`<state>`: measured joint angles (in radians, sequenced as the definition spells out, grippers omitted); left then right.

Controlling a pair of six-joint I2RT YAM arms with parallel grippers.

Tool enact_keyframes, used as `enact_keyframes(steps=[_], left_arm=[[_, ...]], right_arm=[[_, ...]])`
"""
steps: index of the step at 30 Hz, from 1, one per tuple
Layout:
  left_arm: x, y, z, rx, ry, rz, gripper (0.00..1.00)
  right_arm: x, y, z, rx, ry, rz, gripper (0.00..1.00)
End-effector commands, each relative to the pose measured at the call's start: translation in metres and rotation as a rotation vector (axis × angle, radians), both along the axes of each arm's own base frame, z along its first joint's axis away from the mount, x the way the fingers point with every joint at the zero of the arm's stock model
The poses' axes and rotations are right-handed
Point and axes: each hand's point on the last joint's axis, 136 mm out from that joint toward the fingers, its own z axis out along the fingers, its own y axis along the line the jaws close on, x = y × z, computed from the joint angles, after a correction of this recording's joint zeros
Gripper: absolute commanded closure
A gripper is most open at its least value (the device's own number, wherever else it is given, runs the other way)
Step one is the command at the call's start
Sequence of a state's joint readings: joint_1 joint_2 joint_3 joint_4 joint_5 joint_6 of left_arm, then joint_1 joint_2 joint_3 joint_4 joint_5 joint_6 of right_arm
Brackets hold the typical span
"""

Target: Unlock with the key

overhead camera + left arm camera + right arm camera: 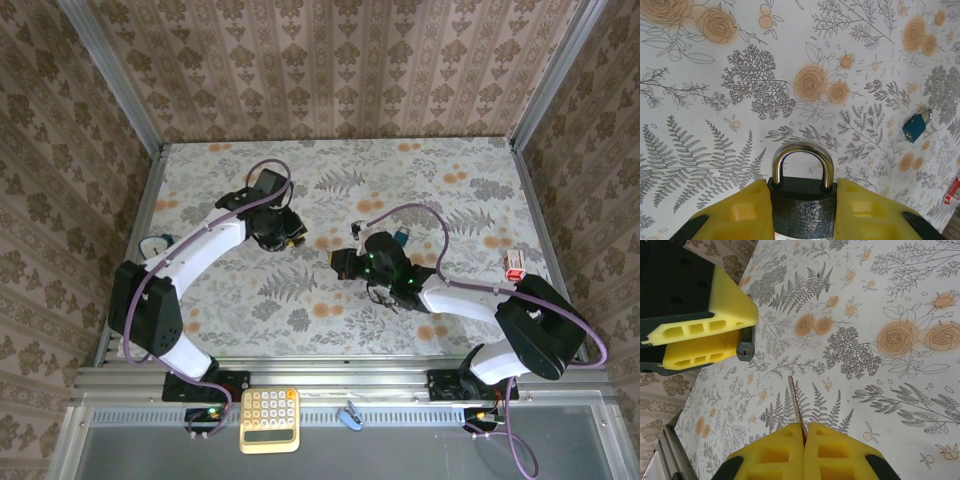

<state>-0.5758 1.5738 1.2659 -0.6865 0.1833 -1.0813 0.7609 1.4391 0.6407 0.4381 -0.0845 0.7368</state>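
On the floral table (480, 170) the left gripper (802, 192) has its jaws clamped on the padlock (803, 215), upper left in the right wrist view, and the right gripper (805, 432) has its jaws pinched on the key (795, 400) lower down, not touching it, so I'd guess alignment stage, next lining the key up and sliding it in.

The left arm (195, 250) arcs up from its base over the floral tabletop (450, 180) and the right arm (465, 298) reaches in from the other side. Their jaws face each other near the middle, apart. A small blue thing (402, 237) lies just beyond the right wrist. A yellow calculator (269, 418) sits on the near rail.
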Motion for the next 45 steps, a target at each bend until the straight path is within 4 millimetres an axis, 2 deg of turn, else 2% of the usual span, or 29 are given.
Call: enact_keyframes(steps=[1,10,19,35,45], left_arm=[[-0.001,0.002,0.0,0.036,0.01,0.003,0.74],[-0.002,0.001,-0.01,0.049,0.033,0.002,0.75],[0.0,-0.003,-0.014,0.037,0.039,0.001,0.75],[0.001,-0.013,-0.019,-0.01,0.063,-0.002,0.77],[-0.002,-0.012,-0.023,-0.013,0.075,0.002,0.77]], right_arm=[[0.002,0.004,-0.001,-0.014,-0.002,-0.04,1.0],[-0.006,0.025,-0.023,-0.009,0.049,-0.069,1.0],[-0.003,0.037,-0.019,0.042,0.059,-0.066,1.0],[0.006,0.043,-0.018,0.053,0.045,-0.082,1.0],[0.009,0.042,-0.015,0.05,0.03,-0.09,1.0]])
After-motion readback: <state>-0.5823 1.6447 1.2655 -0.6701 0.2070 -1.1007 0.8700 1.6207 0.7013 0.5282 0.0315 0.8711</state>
